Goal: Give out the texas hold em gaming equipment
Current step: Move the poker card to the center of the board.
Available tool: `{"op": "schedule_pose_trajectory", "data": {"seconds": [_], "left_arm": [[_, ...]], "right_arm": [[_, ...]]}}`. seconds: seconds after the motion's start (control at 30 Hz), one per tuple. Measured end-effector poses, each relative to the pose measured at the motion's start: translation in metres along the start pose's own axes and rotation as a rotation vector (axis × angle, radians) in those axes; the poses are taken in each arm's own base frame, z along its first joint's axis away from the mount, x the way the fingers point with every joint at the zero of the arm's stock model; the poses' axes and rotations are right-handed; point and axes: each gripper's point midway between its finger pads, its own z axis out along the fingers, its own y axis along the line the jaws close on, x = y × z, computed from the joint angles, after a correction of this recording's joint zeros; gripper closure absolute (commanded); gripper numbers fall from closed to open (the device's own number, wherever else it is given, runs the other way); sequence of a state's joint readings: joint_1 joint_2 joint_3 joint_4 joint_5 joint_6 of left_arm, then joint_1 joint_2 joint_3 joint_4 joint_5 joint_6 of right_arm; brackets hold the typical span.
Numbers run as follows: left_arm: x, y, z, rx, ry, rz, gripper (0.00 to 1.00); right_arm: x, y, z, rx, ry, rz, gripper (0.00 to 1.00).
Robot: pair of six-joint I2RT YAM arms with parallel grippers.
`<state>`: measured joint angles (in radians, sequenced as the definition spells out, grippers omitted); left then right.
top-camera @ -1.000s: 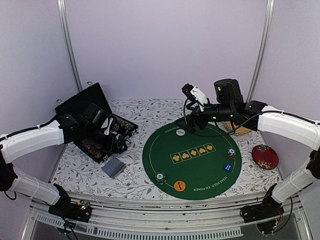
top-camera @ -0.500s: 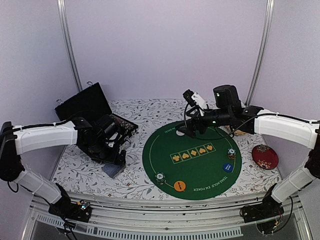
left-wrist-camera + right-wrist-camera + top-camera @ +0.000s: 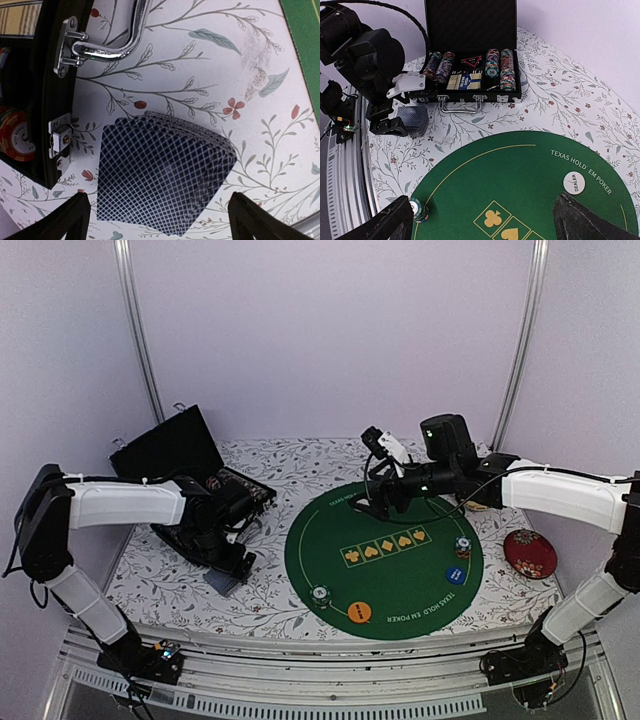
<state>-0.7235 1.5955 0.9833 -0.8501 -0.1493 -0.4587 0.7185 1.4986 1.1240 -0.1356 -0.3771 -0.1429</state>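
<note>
The left gripper (image 3: pixel 160 222) hangs directly above the deck of cards (image 3: pixel 165 172) with its jaws spread wide and nothing between them; one finger stands at each side of the deck, which I judge is so that closing would pinch the cards across their width. The deck lies face down and a little fanned on the flowered tablecloth (image 3: pixel 260 45), just beside the front edge of the open black case (image 3: pixel 470 30) and near its metal handle (image 3: pixel 117 47); it is probably set there because it is within easy reach of this arm.

The right gripper (image 3: pixel 485 225) is also wide open and empty; it hovers over the far part of the green felt mat (image 3: pixel 385 575), close to the white dealer disc (image 3: pixel 574 182), so this disc seems to be its next concern.

On the mat, two small chip stacks (image 3: pixel 320 595) sit near the rim, well apart, with a blue disc (image 3: pixel 455 575) and an orange disc (image 3: pixel 360 612) beside them; this looks like an arrangement by player seats. Most chips (image 3: pixel 500 62) stand in rows inside the case, so I judge the distribution is only partly done.
</note>
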Motion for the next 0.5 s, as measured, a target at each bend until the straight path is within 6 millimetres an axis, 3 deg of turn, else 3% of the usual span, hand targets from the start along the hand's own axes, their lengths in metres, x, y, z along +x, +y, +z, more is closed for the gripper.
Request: {"op": "schedule_pose_trajectory", "data": {"seconds": [0.5], "left_arm": [[0.000, 0.001, 0.018, -0.030, 0.055, 0.057, 0.02]], "right_arm": [[0.001, 0.005, -0.002, -0.024, 0.007, -0.007, 0.01]]}}
